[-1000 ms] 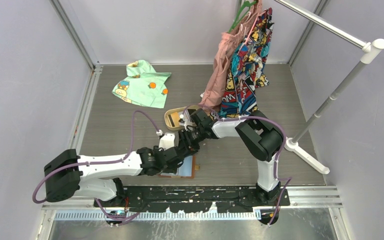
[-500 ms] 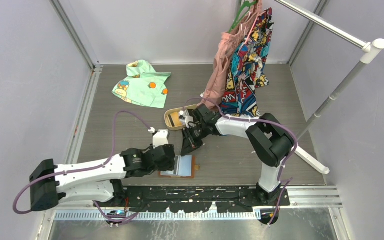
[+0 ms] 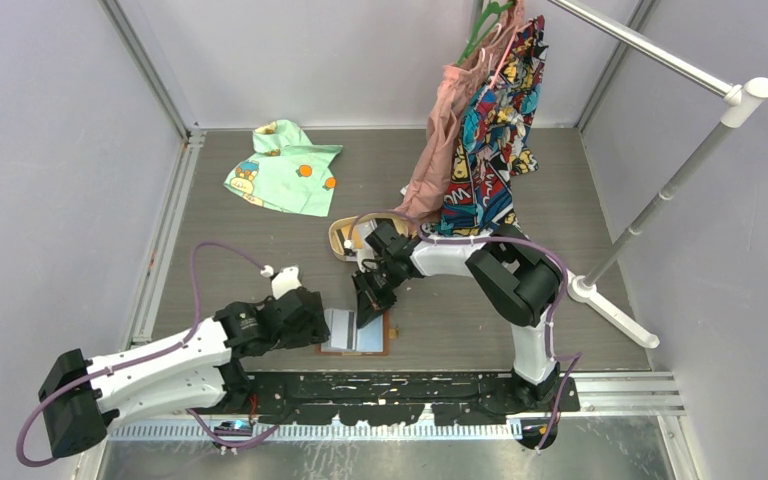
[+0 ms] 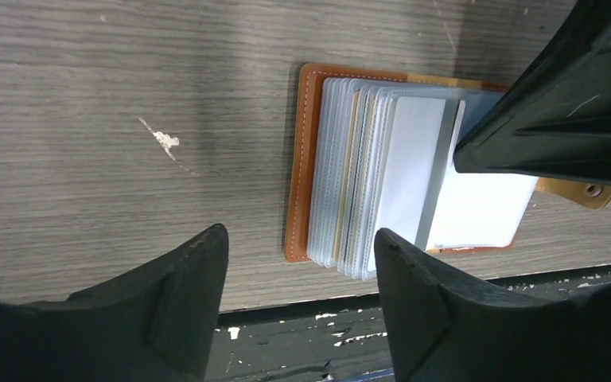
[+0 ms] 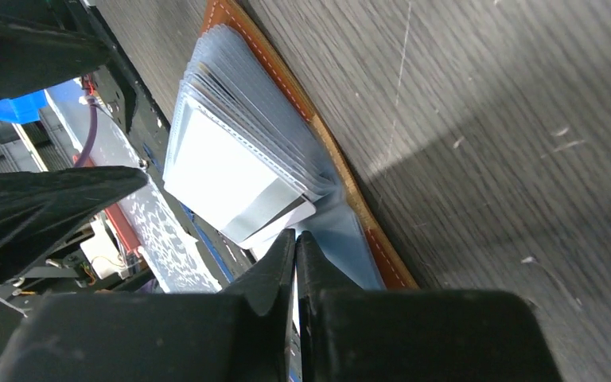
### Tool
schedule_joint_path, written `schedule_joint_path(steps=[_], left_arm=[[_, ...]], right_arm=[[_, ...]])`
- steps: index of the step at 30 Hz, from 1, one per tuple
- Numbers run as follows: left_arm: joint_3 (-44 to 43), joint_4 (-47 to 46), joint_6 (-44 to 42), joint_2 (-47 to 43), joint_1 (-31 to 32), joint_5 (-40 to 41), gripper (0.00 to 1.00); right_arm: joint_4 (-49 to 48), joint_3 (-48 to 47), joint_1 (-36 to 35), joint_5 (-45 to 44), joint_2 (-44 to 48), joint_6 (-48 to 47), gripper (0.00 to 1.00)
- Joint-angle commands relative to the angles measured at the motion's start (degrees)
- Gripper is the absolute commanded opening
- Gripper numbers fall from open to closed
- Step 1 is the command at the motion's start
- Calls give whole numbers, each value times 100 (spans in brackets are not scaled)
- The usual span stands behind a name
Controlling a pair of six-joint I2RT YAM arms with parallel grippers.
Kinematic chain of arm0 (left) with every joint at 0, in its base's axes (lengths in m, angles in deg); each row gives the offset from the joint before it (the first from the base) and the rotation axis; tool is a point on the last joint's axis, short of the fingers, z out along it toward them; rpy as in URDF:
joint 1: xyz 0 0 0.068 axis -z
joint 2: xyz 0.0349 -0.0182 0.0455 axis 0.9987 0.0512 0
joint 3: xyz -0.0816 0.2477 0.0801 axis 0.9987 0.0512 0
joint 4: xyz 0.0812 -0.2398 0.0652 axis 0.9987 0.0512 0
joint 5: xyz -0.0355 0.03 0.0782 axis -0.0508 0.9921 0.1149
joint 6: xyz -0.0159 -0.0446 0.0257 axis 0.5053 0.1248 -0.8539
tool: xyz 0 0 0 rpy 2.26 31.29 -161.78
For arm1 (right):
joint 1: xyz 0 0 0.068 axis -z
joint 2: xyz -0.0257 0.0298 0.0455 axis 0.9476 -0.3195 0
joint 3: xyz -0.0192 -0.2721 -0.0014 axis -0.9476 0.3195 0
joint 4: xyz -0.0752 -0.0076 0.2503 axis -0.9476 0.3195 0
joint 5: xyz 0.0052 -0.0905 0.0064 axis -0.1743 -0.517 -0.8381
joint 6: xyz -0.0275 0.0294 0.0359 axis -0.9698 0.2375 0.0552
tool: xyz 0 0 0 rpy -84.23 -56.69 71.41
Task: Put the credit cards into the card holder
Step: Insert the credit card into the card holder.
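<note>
Card holder [image 4: 301,159] lies open at the near edge of the table [image 3: 250,250], about centre, with its clear sleeves [image 4: 342,159] fanned up.

Left gripper [image 4: 298,235] hangs just left of it, jaws wide apart, nothing in them and not touching the holder.

Right gripper [image 5: 295,239] is down over the holder's right half, fingers pressed together, tips at the edge of a white card with a grey stripe [image 5: 227,179]. Can't tell whether it pinches that card or only butts against it.

Risks:
- The card looks to be only partly inside a clear sleeve, with its outer edge sticking out.
- Nothing pins the holder, so a push could skid it toward the near rail.
- Sleeves are springy and may flip, losing the target slot.
- The grippers are close. If the left one moves in to pin, a clash is likely.

Further back, a tan tray [image 3: 340,240] sits mostly under the right arm, so I can't see whether cards remain in it. A green garment [image 3: 285,170] lies far left, well apart. A pink garment [image 3: 438,160] and a printed garment [image 3: 495,130] hang from a rack [image 3: 660,195] at far right, close above the right arm, so a snag is possible on a high retract.
</note>
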Motion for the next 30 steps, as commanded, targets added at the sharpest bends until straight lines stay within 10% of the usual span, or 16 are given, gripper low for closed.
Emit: schedule_joint_path(steps=[1, 12, 30], left_arm=[[247, -478, 97, 3, -379, -636, 70], [1014, -1705, 193, -58, -1116, -1780, 79], [1226, -3730, 545, 415, -1222, -2528, 59]], right_arm=[[-135, -281, -26, 71, 23, -1, 9], [391, -412, 59, -159, -114, -325, 10], [696, -456, 104, -227, -316, -450, 10]])
